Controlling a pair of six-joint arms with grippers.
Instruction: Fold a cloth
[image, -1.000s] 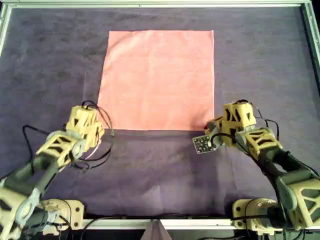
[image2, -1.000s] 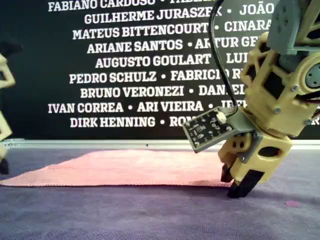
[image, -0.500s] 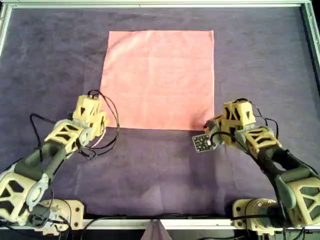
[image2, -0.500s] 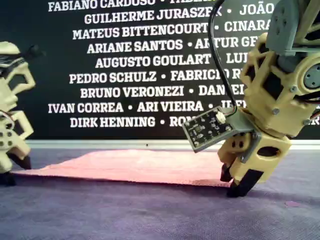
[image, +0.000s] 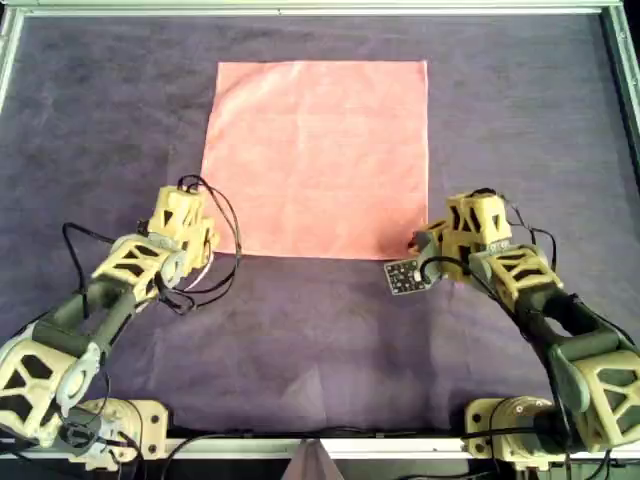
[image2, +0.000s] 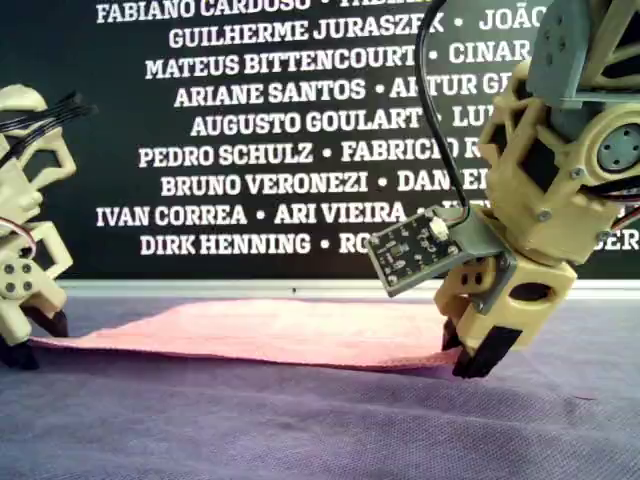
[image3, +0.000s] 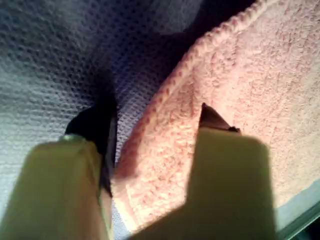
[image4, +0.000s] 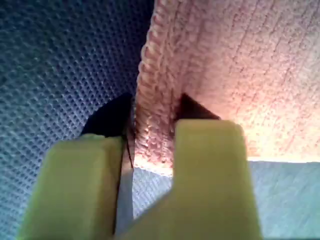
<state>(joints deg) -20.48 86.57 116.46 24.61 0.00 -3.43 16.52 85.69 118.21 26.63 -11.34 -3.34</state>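
Both grippers closed in, cloth (image: 315, 155) corners pinched

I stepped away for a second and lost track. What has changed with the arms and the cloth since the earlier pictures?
The left gripper came in from the overhead view's left to the cloth's near corner, which now lies between its fingers. The right gripper closed on the other near corner, and the near edge has lifted slightly there. The far part of the cloth stayed flat on the purple mat.
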